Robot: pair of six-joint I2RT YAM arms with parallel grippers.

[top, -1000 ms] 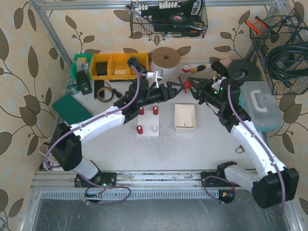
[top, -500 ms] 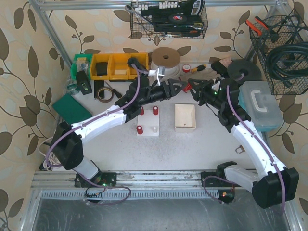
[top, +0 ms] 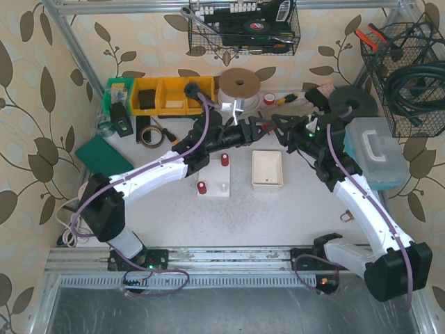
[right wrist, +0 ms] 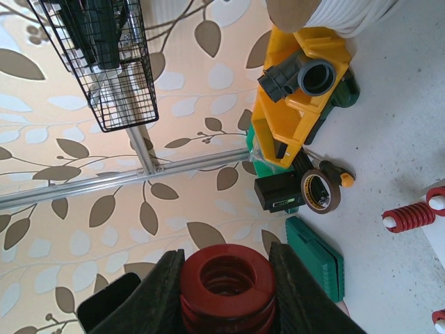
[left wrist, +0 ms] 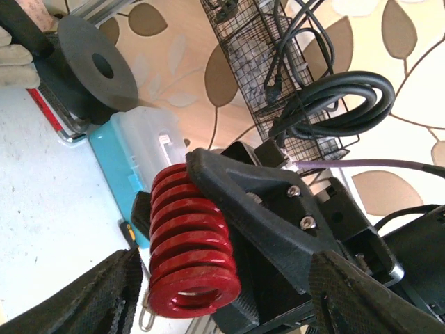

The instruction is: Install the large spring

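Well, my right gripper [right wrist: 226,275] is clamped across the large red metal coil spring [left wrist: 188,243], held in the air beyond the white peg block [top: 212,189]. My left gripper [top: 250,129] gapes empty around it. Stiff, glossy, likely slippery: I'd grip its free end coils.

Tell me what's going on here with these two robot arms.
The right gripper is clamped on a large red spring, holding it up off the table. The left gripper faces it with its jaws open on either side of the spring and is not yet gripping it, so this looks like a handover. Smaller red springs already sit on pegs of the white block.
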